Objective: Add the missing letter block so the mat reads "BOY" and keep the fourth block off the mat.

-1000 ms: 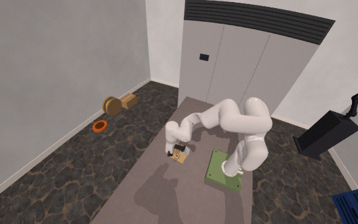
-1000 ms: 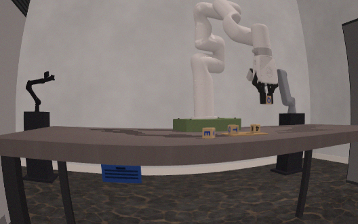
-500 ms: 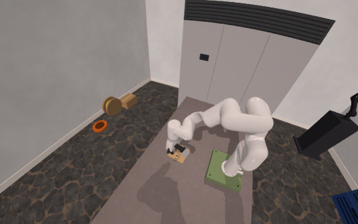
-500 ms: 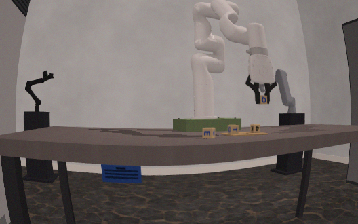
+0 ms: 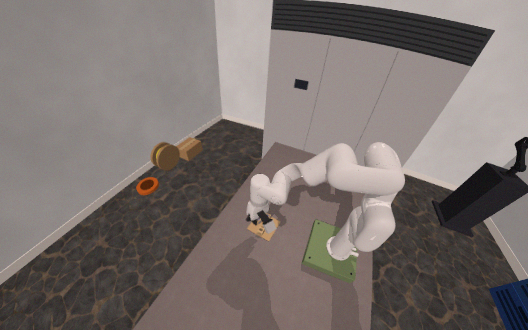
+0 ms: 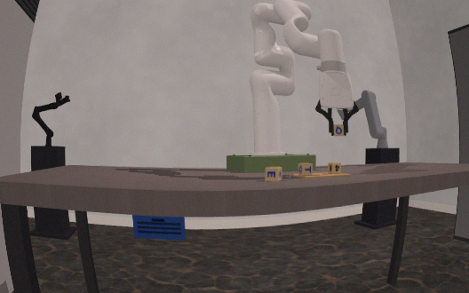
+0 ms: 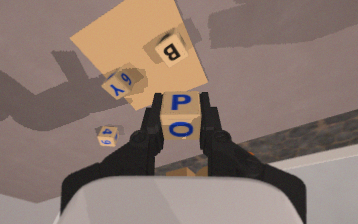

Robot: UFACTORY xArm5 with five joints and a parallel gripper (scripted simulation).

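Item: wooden letter block (image 7: pixel 180 115), clamped between the two black fingers of the claw (image 7: pixel 180 131) and hanging in the air above the tan mat (image 7: pixel 130 35), well clear of it in the side view. The wrist view shows a blue P on one face and a blue O on the neighbouring face; the side view shows the O facing outward. A cube, so no long axis; which letter faces the ceiling I cannot tell.

Also listed, relative to the mat:
- B block (image 7: pixel 170 51), on the mat, B on top
- Y block (image 7: pixel 119 84), at the mat's edge, seemingly just inside it, Y on top
- spare block (image 7: pixel 107 135), off the mat on the table (image 6: pixel 107 186), well apart from it

Risks, as judged from here:
- The O may not end up on top, or may sit turned for the reader, if the block goes down as gripped.
- The gap between B and Y looks narrow; a descending finger could knock either neighbour, and the Y could slide off the mat edge.
- Setting down off-line would bend the row
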